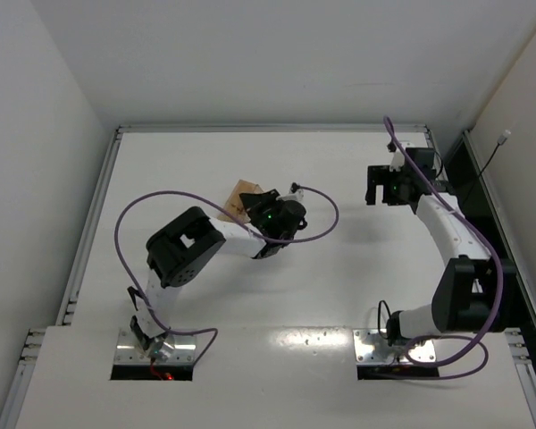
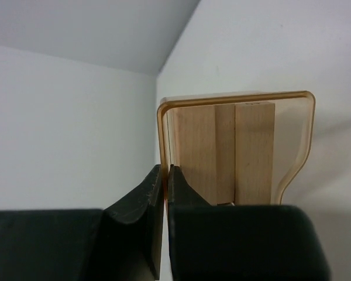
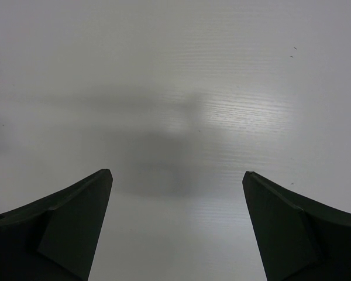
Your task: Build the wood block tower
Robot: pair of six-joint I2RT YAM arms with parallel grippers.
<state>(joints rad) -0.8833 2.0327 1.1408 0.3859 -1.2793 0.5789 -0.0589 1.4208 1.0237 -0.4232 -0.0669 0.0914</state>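
Several wood blocks (image 2: 222, 152) stand side by side inside a translucent amber box (image 2: 292, 134). My left gripper (image 2: 165, 170) is shut on the box's left wall, one finger inside and one outside. From the top view the box (image 1: 241, 195) sits left of the table's middle, partly hidden under the left gripper (image 1: 257, 204). My right gripper (image 3: 177, 175) is open over bare white table with nothing between its fingers; it hangs at the back right (image 1: 375, 186). The tower is out of view.
White walls close the table at the back and both sides. A metal rail (image 1: 94, 223) runs along the left edge. Purple cables (image 1: 125, 223) loop off both arms.
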